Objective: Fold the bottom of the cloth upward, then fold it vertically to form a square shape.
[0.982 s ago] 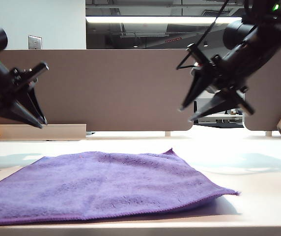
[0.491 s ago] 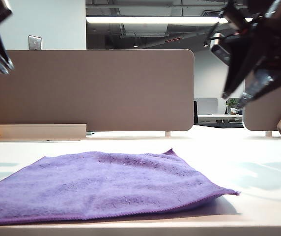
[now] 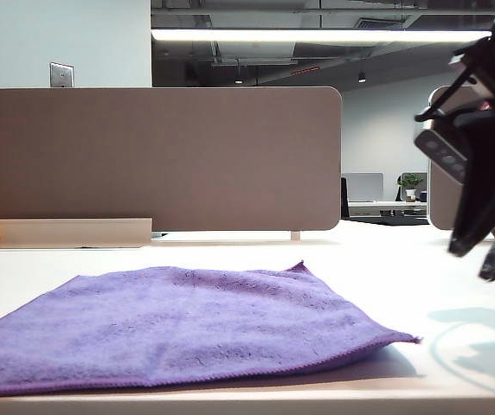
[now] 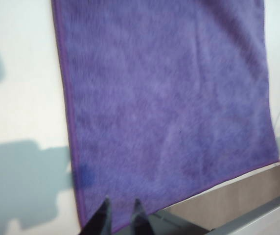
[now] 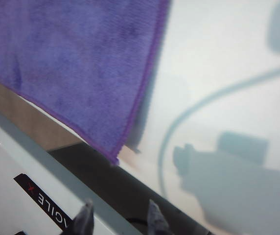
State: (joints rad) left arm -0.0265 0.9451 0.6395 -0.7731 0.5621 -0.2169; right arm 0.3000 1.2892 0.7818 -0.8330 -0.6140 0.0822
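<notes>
Your cloth (image 3: 187,324) lies flat on the white table (image 3: 455,294), spread out and unfolded, one corner pointing toward the right side of the exterior view and another hanging near the table's front edge. Your right gripper (image 3: 488,251) hangs in the air at the right edge of the exterior view, clear of the cloth, jaws apart and holding nothing. Your left gripper (image 4: 120,213) is out of the exterior view; its wrist camera shows it high above the cloth's hemmed edge, fingertips slightly apart, empty. A beige partition (image 3: 157,160) stands behind the table.
</notes>
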